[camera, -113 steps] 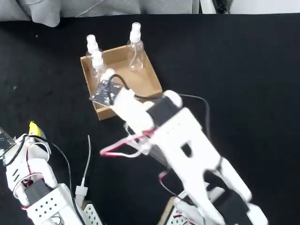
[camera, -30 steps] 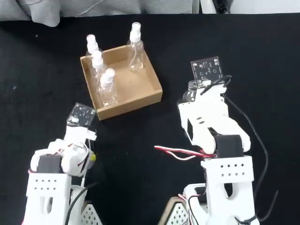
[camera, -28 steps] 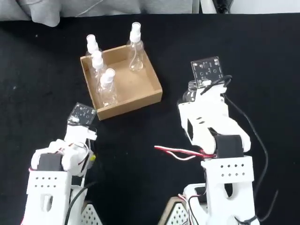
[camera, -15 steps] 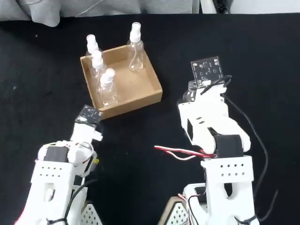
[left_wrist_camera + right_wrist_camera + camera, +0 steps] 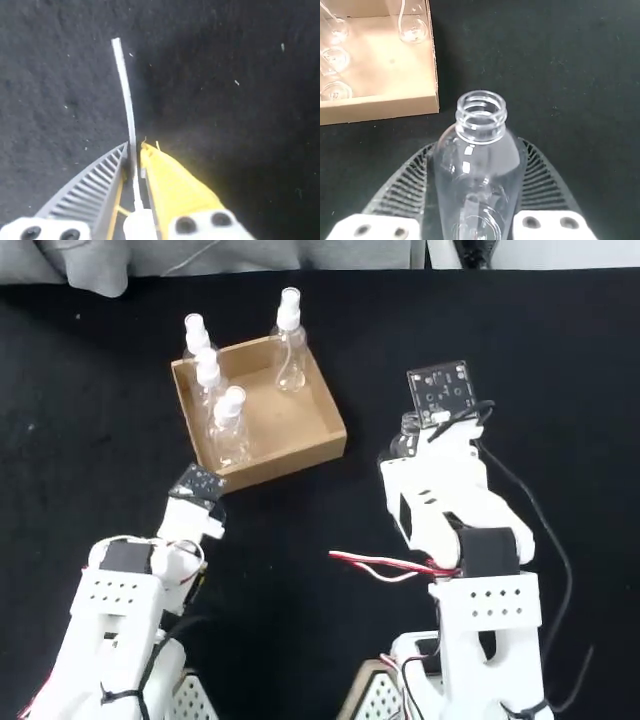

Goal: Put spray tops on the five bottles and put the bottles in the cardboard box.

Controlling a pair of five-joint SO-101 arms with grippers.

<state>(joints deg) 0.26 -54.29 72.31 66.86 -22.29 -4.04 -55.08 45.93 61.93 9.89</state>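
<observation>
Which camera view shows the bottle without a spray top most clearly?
The right wrist view: the bottle, open neck and clear body, sits close up in the right claw. In the high view the right arm covers all but its neck and shoulder. The left wrist view faces the spray top in the left claw.

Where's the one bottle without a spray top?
The uncapped bottle is clamped in the right hand, just to the right of the cardboard box in the high view.

Black cloth-covered table (image 5: pixel 560 360), grey fabric (image 5: pixel 200 255) bunched along its far edge, white patch (image 5: pixel 570 252) beyond
</observation>
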